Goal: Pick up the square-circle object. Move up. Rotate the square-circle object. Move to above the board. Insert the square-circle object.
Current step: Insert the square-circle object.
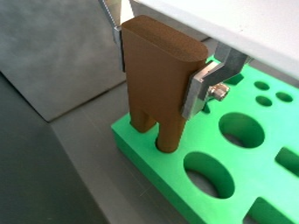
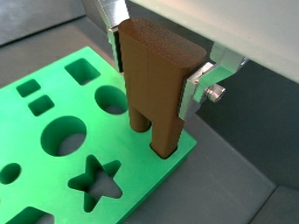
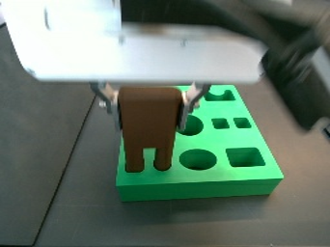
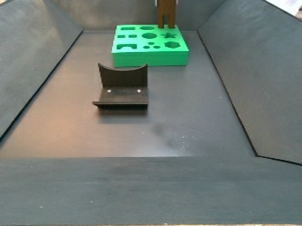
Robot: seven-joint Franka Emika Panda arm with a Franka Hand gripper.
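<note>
Where the green board [image 1: 222,166] fills the lower right of a wrist view, the square-circle object [image 1: 158,83] stands upright over its near corner, clamped by the gripper [image 1: 163,66]. The two silver fingers [image 1: 201,87] press on the solid upper part of the brown block from opposite sides, so the jaws are closed on it. Its two legs reach down to the board's top at the corner; their tips have entered the board.

In the other wrist picture the square-circle object [image 2: 158,83] sits in the centre of the frame with the gripper [image 2: 160,70] around its upper half, and the board [image 2: 35,131] spreads toward the lower left, showing a star cut-out, round holes and square holes.

In a side view the gripper [image 3: 145,95] hangs from the pale, blurred wrist body across the top of the frame, holding the square-circle object [image 3: 149,125] over the left front part of the board [image 3: 245,178].

In the wider side view the board [image 4: 150,46] lies at the far end of the dark floor, upper centre of the frame, with the square-circle object [image 4: 169,12] rising from its right part and cut by the top edge. The fixture [image 4: 122,86] stands on the floor nearer the camera, well apart from the board.
</note>
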